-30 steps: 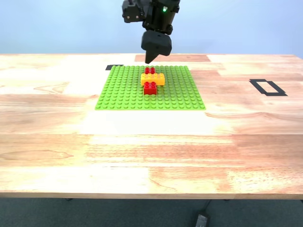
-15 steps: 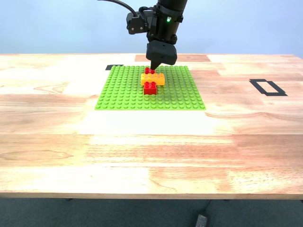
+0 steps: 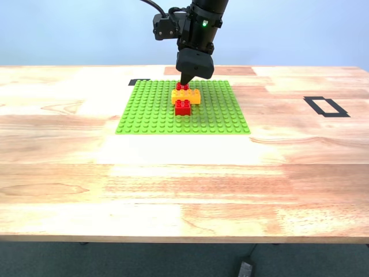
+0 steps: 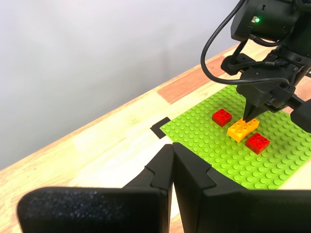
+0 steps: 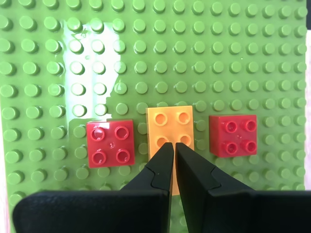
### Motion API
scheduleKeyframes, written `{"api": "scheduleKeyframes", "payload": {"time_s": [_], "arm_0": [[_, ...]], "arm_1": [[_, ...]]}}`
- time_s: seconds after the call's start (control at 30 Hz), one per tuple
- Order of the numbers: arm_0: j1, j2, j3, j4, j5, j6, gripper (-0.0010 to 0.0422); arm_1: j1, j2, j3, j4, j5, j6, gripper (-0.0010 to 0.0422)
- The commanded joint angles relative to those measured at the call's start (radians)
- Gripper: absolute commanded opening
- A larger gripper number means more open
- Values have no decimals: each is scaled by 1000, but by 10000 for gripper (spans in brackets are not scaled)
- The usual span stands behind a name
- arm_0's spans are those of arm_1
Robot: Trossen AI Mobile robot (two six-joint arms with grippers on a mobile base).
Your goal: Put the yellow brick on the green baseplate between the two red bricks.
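Looking from the near edge of the pale wooden worktop [image 3: 184,190] toward the far edge, you first cross bare wood, then reach the large flat lime-green studded baseplate [image 3: 144,115], which lies toward the far edge. On it, around its middle, sit the two small square red studded bricks: the first red brick [image 3: 183,107] nearer you, the second red brick [image 3: 182,86] farther. The yellow-orange rectangular studded brick [image 3: 186,96] lies between them, each red brick just beside one of its long sides, its long axis running along the worktop's far edge.

Directly over that yellow brick you have your second gripper [image 5: 172,150], pointing straight down. Its jaws are pressed together with nothing between them, and the tips sit at the brick's top; you cannot tell from these views whether they press on it or hover just above. In the second wrist view the brick's long axis runs straight out from the jaws, but any downward push lands near the middle.

Your first gripper [image 4: 172,165] is well apart from the plate, off toward the black tape mark [image 4: 159,127] by the plate's corner, jaws likewise clenched and empty. The second arm is far the nearer.

By the look of it the brick is placed, and only seating it firmly may remain.
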Motion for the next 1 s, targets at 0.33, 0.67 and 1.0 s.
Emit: {"api": "scheduleKeyframes", "payload": {"time_s": [0.33,0.67,1.0], "arm_0": [[0,0,0,-13,0,17,0],[0,0,0,-13,0,17,0],[0,0,0,-17,1,16,0]], "arm_1": [[6,64,2,3,9,10,7],[1,81,2,24,9,2,7],[-25,116,10,35,9,2,7]]}}
